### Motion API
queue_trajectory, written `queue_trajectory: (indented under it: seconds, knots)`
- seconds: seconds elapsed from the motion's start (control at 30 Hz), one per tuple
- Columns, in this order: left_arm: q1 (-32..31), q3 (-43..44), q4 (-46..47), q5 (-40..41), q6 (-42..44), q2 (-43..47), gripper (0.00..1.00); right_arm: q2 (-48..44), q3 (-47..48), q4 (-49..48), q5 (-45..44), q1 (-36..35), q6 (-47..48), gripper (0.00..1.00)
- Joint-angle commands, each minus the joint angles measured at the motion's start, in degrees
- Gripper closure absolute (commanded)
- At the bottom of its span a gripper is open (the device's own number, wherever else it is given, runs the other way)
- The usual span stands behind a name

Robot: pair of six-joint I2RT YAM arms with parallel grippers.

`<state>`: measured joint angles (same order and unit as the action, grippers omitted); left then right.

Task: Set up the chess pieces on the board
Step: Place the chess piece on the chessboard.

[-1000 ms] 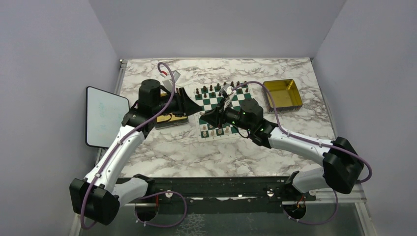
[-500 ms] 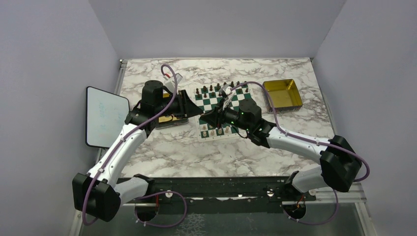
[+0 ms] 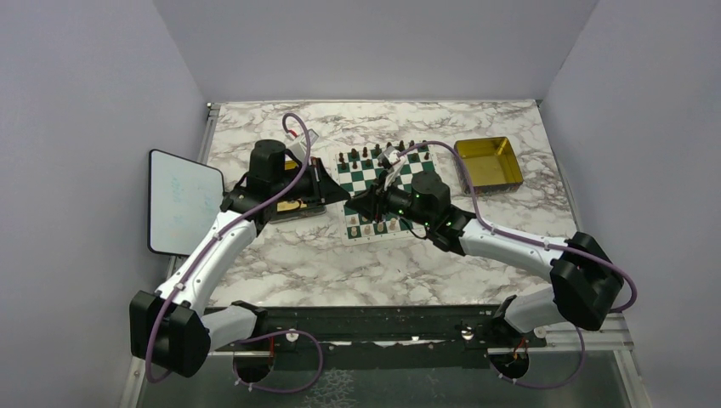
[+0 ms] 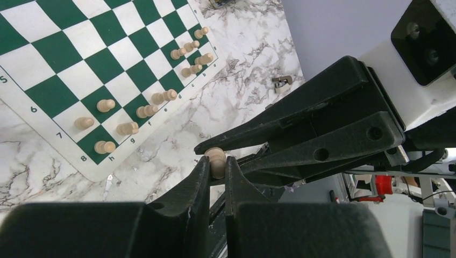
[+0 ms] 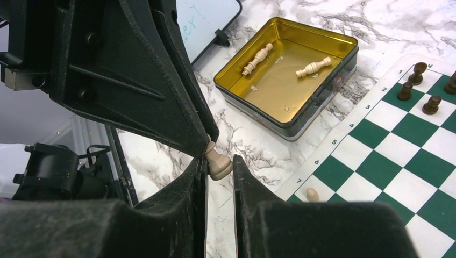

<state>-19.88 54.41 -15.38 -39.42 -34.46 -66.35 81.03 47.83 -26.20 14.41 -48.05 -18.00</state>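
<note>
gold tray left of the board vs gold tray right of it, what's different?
Contents: the left tray holds two cream pieces lying on their sides; the right tray shows none in the top view.
Visibility: the left arm partly covers the left tray in the top view; the right tray sits in the open.
Shared: both are gold, rectangular and shallow, on the marble table beside the board.
</note>
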Motion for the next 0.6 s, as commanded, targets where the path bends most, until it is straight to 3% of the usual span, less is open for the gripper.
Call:
queue_trajectory:
  seconds: [0.0,0.07,0.17,0.37,0.4,0.43,0.57]
  knots:
    - [-0.1,-1.1,2.4,-2.6,0.8,-0.1,0.91,1.2,0.7,-2.0,-1.3,-0.3,-0.2,0.95]
    - [-0.1,-1.6,2.4,-2.0,1.3,-0.1,0.93,1.2,0.0,-2.1,-1.4,-0.4,-0.3,0.84]
    - [-0.1,-1.9,2.1,-0.9,2.3,-0.5,0.93,-0.1,-2.1,-2.2,-1.8,-0.3,-0.3,0.55]
    - [-2.5,1.5,-2.2,6.9,6.9,-2.1,0.94,-5.7,-7.0,0.4,-4.4,-0.3,-0.1,0.29]
    - [-3.2,2.2,-2.9,8.7,7.6,-2.4,0.94,-7.0,-7.8,1.1,-4.7,-0.4,0.0,0.07]
    - [-4.0,2.7,-3.5,10.3,8.2,-3.0,0.94,-8.4,-8.4,2.0,-5.3,-0.3,0.0,0.01]
    - [-6.7,4.9,-6.0,16.7,10.1,-5.7,0.94,-15.4,-11.2,5.4,-9.1,-0.4,0.2,0.00]
